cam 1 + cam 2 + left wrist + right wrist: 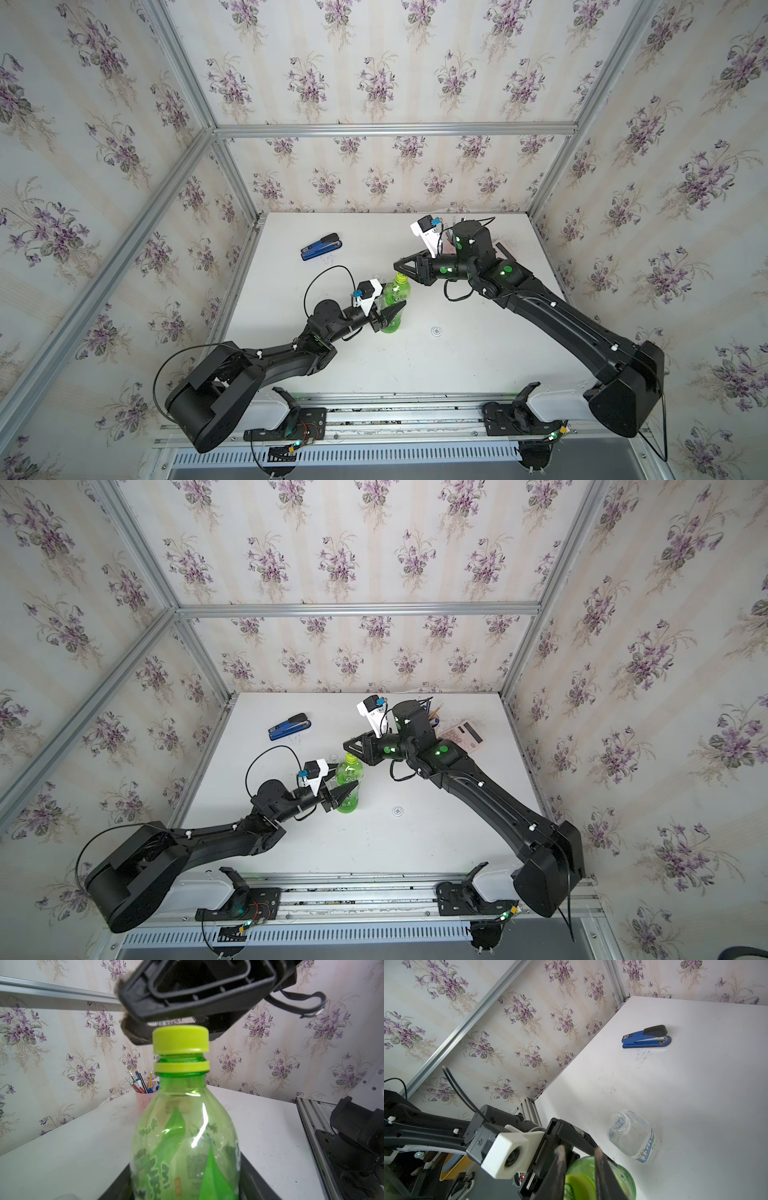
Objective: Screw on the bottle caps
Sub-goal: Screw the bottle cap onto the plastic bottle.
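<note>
So that the green bottle (182, 1136) cannot spin, my left pincer (394, 297) clamps its body while my right pincer (579, 1150) is poised above the yellow-green cap (180, 1040) (not yet seated) to twist.

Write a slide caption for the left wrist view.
Cap sits on the green bottle, not yet screwed down; right gripper at it.

Violet-flowered wallpaper (374, 62) surrounds a white table (457, 374).

We log the left arm (286, 361) stretched low, left pincer (397, 301) clamped, held sideways. Right arm (540, 299) arches higher, right pincer (579, 1151) jaws narrowly apart.
</note>
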`<state>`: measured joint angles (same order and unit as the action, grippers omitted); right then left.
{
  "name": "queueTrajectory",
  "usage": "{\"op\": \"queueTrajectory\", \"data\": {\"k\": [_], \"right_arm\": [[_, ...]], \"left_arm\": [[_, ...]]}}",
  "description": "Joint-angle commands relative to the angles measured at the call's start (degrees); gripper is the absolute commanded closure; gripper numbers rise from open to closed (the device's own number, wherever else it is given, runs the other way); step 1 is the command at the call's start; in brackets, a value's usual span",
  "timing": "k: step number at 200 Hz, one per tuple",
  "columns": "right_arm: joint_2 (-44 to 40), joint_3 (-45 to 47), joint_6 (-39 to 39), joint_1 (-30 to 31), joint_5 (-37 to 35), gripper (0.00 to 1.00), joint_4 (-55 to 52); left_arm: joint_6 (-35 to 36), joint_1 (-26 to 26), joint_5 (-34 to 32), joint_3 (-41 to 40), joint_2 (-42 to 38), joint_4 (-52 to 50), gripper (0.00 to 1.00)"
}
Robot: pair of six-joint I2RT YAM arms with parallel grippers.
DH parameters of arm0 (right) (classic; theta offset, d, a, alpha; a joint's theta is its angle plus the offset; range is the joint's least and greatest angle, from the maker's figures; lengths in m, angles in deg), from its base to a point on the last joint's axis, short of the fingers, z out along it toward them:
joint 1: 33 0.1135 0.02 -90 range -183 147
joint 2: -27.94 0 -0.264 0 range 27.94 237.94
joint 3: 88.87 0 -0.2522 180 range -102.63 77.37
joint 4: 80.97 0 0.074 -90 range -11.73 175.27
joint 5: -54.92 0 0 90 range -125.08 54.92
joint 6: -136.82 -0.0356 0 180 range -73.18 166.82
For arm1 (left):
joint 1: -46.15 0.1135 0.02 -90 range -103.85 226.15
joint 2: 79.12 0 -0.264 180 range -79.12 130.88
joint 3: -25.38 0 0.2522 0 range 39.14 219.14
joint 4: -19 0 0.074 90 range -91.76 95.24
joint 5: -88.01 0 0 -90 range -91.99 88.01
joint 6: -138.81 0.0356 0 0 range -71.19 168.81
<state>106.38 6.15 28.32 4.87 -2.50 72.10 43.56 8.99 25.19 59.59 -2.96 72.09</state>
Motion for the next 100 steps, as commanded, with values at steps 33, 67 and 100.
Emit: {"op": "queueTrajectory", "data": {"k": [33, 67, 100], "right_arm": [[-1.9, 1.4, -0.8, 0.0, 0.8, 0.79, 0.1], [-3.5, 2.9, -1.0, 0.0, 0.2, 0.83, -0.2], [-4.3, 4.0, -1.9, 0.0, 0.6, 0.84, -0.2]], "left_arm": [[0.0, 0.0, -1.7, 0.1, -1.0, 0.6, 0.38], [-0.4, 0.0, -2.6, 0.8, -0.9, -1.0, 0.38], [-0.5, 0.0, -3.5, 1.0, -1.0, -1.9, 0.38]]}}
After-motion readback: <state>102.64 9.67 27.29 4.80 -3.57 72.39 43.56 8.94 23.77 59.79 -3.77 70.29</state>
